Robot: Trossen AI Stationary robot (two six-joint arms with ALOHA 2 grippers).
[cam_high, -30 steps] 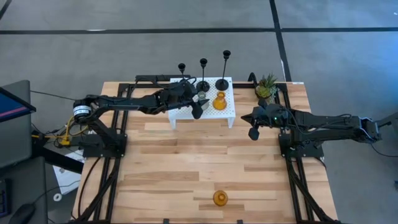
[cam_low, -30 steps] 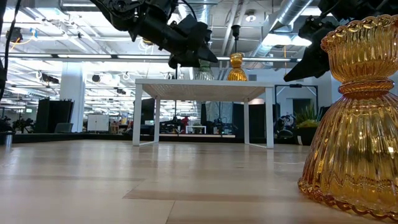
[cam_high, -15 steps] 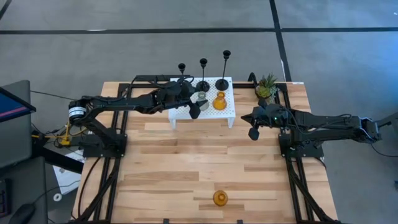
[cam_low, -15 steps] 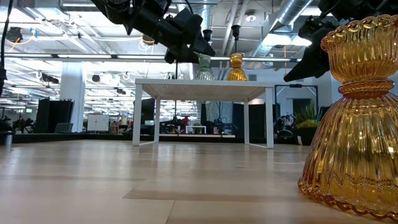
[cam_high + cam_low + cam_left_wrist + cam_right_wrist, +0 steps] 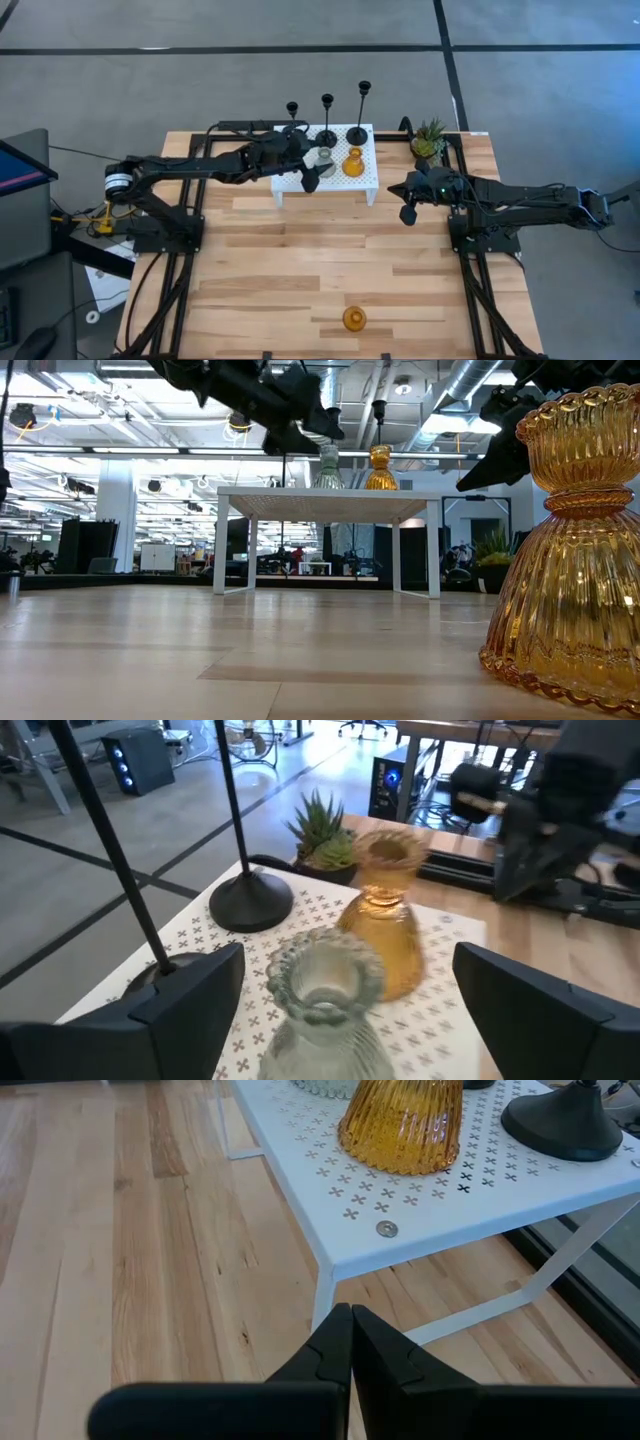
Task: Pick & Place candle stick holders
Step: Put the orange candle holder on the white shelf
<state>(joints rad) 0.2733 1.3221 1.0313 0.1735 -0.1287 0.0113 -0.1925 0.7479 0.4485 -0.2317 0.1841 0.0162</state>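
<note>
On the white perforated stand [image 5: 365,175] at the far side of the worktop [image 5: 260,270] I count five holders: three black ones [image 5: 327,135] along its far edge, a grey-green glass one [image 5: 323,157] and an amber glass one [image 5: 353,162] just beside it on the right. A second amber glass holder [image 5: 353,319] stands alone near the worktop's near edge, well apart from the stand. A small potted plant [image 5: 428,140] sits to the right of the stand.

My left end effector [image 5: 340,1005] is over the stand with its fingers spread wide, one on either side of the grey-green holder, touching nothing that I can see. My right end effector [image 5: 350,1342] waits right of the stand, fingers pressed together and empty.

In the low view the near amber holder fills the right side and is cut off by the edge; only the shortest black holder is largely hidden behind the left arm there.
</note>
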